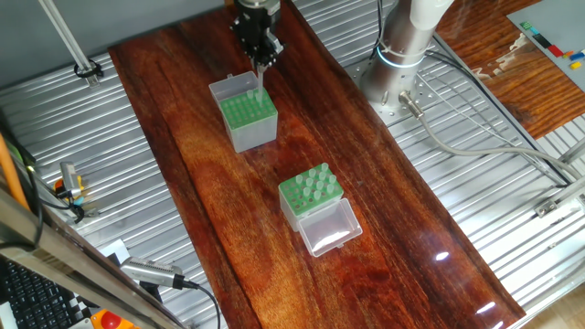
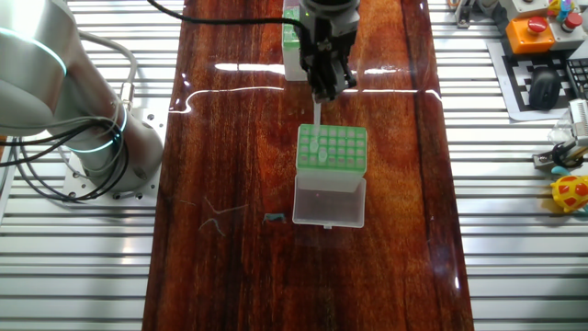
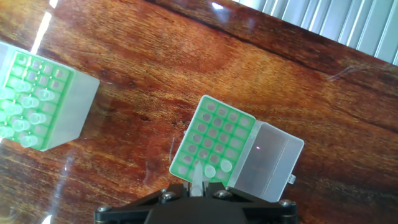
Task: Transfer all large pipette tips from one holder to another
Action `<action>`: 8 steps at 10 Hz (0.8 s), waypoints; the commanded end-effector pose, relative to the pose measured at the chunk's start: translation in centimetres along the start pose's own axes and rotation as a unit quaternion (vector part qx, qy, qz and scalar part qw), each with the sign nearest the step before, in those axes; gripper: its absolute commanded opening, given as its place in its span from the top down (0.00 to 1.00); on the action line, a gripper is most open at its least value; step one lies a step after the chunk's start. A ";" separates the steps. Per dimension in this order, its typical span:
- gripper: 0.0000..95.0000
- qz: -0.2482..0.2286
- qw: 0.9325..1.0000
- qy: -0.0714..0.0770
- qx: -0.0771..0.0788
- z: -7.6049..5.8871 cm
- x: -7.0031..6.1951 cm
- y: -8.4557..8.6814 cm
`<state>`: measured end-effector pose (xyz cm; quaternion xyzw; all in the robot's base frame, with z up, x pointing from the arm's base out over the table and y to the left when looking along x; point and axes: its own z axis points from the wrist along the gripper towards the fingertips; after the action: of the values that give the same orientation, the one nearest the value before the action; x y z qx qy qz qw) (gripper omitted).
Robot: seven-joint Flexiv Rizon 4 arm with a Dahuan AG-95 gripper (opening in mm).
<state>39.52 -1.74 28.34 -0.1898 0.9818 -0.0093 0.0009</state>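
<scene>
The gripper (image 2: pixel 321 92) hangs above the grey box (image 1: pixel 248 116), its fingers pinched narrowly on 1 tip (image 2: pixel 316 119) that points straight down toward the box's green grid. In the other fixed view that held tip's lower end reaches the grid's left edge, though whether it has entered a hole cannot be told. The hand view shows the tip (image 3: pixel 196 178) rising between the finger ends at the bottom of the picture, with 2 more tips (image 3: pixel 216 168) already seated in different rows near the end of the grid just beside it; the remaining holes look open. The grey box's whitish lid (image 3: pixel 268 161) is folded out. The clear box (image 1: pixel 311 198) stands well apart on the same wooden counter, its lid also folded out, and about a dozen tips stand upright in its grid, filling much of the top. In the hand view it sits at the far left edge.
</scene>
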 end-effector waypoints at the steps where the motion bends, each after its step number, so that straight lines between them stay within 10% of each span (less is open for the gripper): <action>1: 1.00 0.000 1.000 0.000 0.001 0.2 0.1 0.1; 8: 1.00 -0.011 1.000 -0.004 0.002 1.9 0.1 -0.1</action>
<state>39.33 -1.93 26.24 -0.2019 0.9793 -0.0101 0.0060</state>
